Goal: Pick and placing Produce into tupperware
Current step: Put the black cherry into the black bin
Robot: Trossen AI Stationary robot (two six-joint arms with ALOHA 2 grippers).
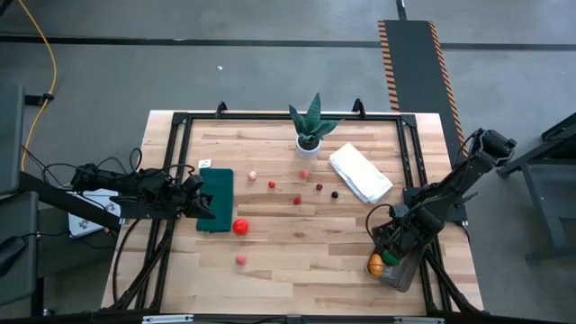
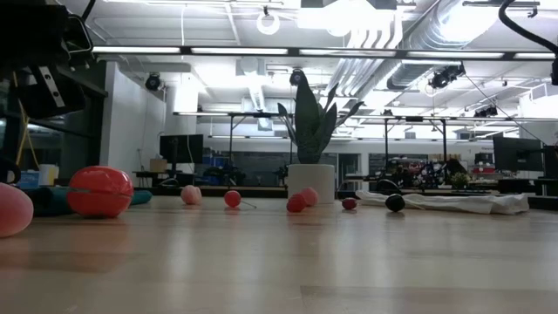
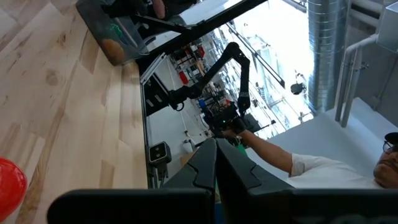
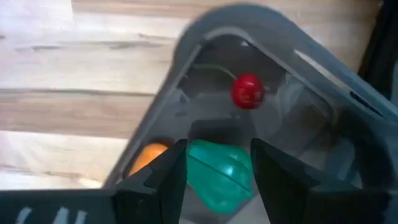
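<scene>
Potted spiky plant [image 1: 310,126] at table's far edge; folded white cloth [image 1: 360,173] beside it; dark green mat [image 1: 216,200], apparently flat

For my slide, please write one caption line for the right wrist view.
Right claw, open, over the tupperware with a green piece between its fingers, near a cherry.

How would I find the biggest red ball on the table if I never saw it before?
Start at the flat dark green mat on the left side of the wooden table, just in front of the left gripper. The big red ball sits on the wood at the mat's near right corner. It is clearly larger and brighter red than the small berries scattered toward the potted plant.
</scene>
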